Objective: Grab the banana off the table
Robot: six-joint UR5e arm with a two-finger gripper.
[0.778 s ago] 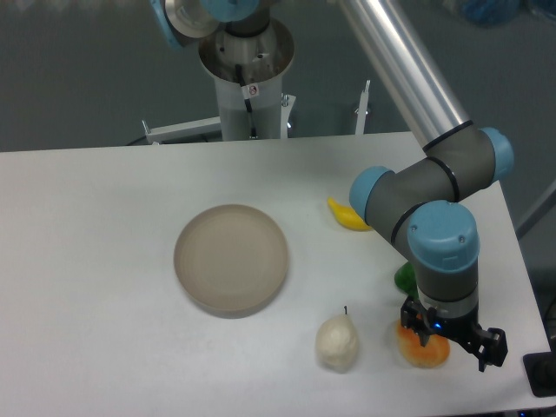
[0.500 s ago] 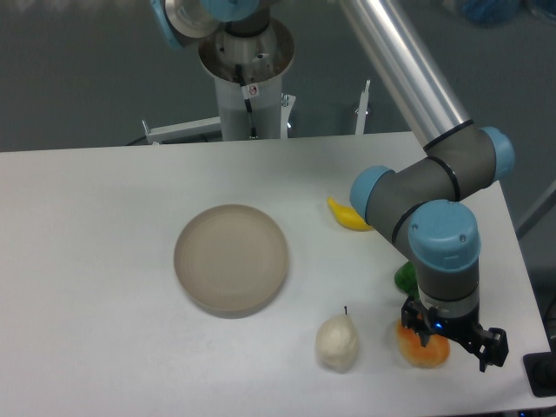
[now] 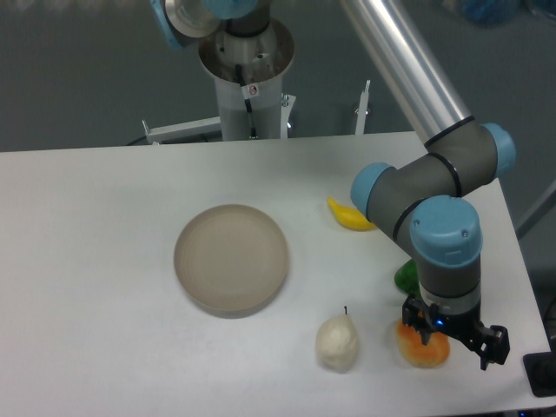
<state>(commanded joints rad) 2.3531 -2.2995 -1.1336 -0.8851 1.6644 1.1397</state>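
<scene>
Hanging low over the near right part of the white table [image 3: 104, 261], the gripper [image 3: 452, 334] sits just above and behind an orange lumpy fruit [image 3: 421, 346], not the target. Its black fingers point down and look slightly spread, but whether they are parted or pressed together cannot be told from this view; nothing appears pinched.

The banana [image 3: 347, 216], small and bright yellow, lies flat on the table farther back, partly hidden behind the arm's grey elbow joint [image 3: 408, 195]. It is well apart from the gripper.

Risks, as a judgement: the gripper is nearest the wrong object, so closing here would grab the orange fruit. Travelling toward the banana, the wrist could brush the green pepper [image 3: 405, 276], which peeks out beside the forearm between the 2 fruits. The banana looks glossy and curved, so a pinch off its middle could let it slip or spin away. A round beige plate [image 3: 231, 258] and a whitish pear-shaped item [image 3: 336, 342] sit to the left, clear of the likely path.
</scene>
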